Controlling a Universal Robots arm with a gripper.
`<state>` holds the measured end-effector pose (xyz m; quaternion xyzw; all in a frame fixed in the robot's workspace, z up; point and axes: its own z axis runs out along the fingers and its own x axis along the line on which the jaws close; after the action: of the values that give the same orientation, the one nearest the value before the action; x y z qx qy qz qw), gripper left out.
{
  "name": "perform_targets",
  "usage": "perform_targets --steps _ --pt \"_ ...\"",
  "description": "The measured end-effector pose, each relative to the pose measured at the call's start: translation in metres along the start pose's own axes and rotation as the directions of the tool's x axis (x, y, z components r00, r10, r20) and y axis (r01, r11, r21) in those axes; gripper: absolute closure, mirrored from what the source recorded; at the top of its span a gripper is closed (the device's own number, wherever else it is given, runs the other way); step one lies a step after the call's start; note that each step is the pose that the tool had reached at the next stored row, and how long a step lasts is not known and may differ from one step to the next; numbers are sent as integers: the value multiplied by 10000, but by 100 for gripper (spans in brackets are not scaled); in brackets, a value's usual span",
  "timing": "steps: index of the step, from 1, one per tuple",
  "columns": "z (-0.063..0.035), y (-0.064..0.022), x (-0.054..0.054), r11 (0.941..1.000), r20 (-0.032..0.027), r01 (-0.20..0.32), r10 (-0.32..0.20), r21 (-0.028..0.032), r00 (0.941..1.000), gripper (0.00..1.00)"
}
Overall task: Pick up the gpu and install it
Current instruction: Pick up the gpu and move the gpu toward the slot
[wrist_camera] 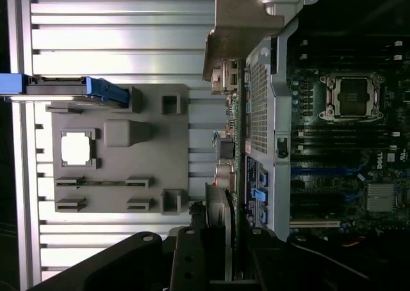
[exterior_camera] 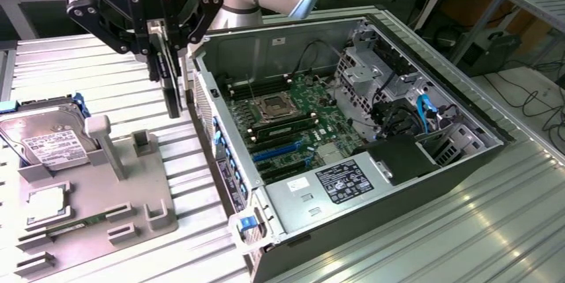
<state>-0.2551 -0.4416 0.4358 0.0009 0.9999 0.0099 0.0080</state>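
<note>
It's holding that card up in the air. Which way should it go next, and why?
Probably sideways toward the exterior view's right: the gripper holds the gpu upright, just outside the computer case wall, while the blue expansion slots lie inside on the motherboard.

Table [exterior_camera: 494, 230]: ribbed bare metal, bright satin sheen. Holder tray [exterior_camera: 124, 190]: matt grey plastic. Hard drive [exterior_camera: 44, 141]: shiny metal lid, white paper label. Computer case [exterior_camera: 264, 51]: dull grey sheet metal. Circuit board [exterior_camera: 300, 121]: green, slightly glossy. Gripper [exterior_camera: 168, 55]: black, semi-gloss. Graphics card [exterior_camera: 169, 91]: matt black, pale metal edge strip.
</note>
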Motion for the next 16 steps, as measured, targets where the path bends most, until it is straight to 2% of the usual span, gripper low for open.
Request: perform_targets --steps 16 --pt "2 0 -115 10000 0 0 0 0 10000 72"
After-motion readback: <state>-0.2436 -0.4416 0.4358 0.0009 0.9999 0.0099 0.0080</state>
